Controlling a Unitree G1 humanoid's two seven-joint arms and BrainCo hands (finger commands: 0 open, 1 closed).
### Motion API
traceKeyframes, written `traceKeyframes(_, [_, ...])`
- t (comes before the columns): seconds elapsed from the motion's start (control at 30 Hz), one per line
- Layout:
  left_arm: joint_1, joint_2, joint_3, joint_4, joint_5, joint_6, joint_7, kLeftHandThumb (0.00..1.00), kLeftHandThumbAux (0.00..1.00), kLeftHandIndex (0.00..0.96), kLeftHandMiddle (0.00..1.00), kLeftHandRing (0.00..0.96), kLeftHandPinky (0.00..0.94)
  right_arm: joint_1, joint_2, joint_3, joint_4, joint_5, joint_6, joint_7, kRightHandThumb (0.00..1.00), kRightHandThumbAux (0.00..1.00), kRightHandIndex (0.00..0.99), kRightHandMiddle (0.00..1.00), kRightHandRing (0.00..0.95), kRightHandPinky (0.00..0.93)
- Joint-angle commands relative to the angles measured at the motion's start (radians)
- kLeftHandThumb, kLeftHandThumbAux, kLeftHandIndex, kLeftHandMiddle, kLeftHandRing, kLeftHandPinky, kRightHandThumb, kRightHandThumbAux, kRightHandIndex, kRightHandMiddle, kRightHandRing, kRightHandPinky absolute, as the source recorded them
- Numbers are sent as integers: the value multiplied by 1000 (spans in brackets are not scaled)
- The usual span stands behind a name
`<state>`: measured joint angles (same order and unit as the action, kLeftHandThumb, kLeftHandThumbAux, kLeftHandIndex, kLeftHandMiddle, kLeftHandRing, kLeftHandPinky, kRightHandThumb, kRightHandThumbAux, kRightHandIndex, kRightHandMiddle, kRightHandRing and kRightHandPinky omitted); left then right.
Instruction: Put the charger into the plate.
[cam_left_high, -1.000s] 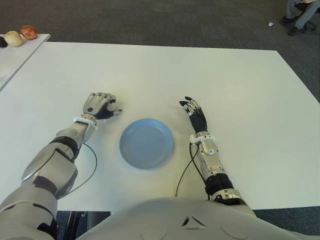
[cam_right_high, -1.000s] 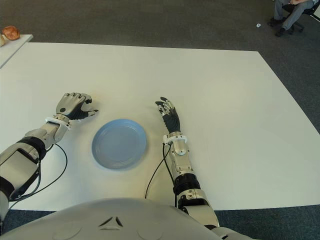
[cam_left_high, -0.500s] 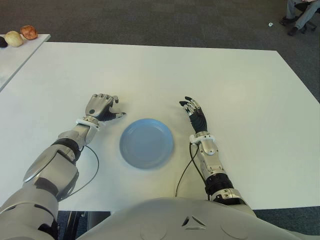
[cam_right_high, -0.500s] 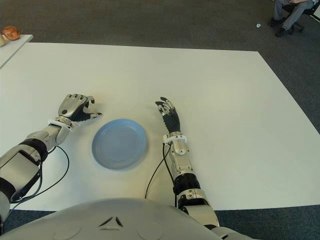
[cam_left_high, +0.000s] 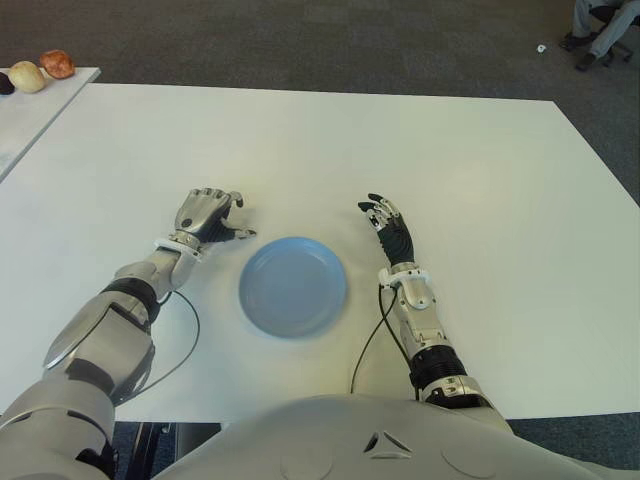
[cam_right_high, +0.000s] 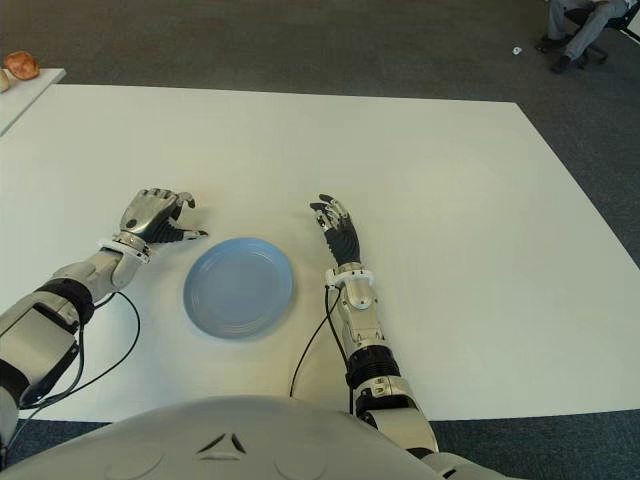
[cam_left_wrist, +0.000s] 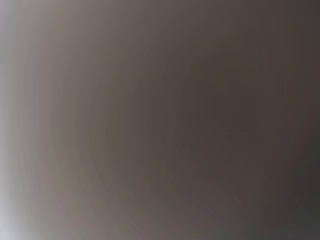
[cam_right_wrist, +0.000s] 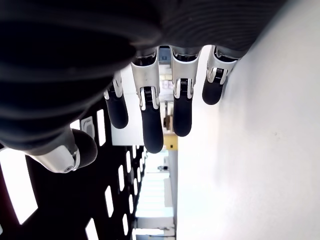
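I am looking for the charger and not finding it anywhere on the white bench (cam_left_high: 300, 140); if it is anywhere, it is tucked under my left hand (cam_left_high: 207, 216), which is showing curled, knuckles up, just left of the blue plate (cam_left_high: 293, 286). The left wrist view is giving me only a dark blur, so I cannot tell whether those fingers are closed on anything. My right hand (cam_left_high: 388, 228) is showing just right of the plate, fingers extended and relaxed, holding nothing. The plate is lying empty between the two hands. I am expecting a charger to be a small, rigid, smooth-sided block, light but slippery, so I am judging a pinch across its flat sides to be the safest hold, not the prongs or any cable.
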<state>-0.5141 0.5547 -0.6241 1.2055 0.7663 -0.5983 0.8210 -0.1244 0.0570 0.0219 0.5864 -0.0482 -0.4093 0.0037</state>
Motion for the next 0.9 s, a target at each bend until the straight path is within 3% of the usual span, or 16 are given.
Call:
traceKeyframes(0.03, [31,19,26,-22,-13,-44,-18,750,698,441,889,877,849,38,3,1,55,-1,35,-7,0,486,196,332,229,50])
traceKeyframes(0.5, [57,97,203,-247,-132,-131,-134,750,698,441,893,884,872,27,4,3,79,-6,17,-17,0,502,206,340,240,58])
traceKeyframes(0.9, [106,86,305,-380,-188,-145,-207,749,699,441,900,891,887,12,1,0,110,-3,1,-15,0,489,199,333,235,55])
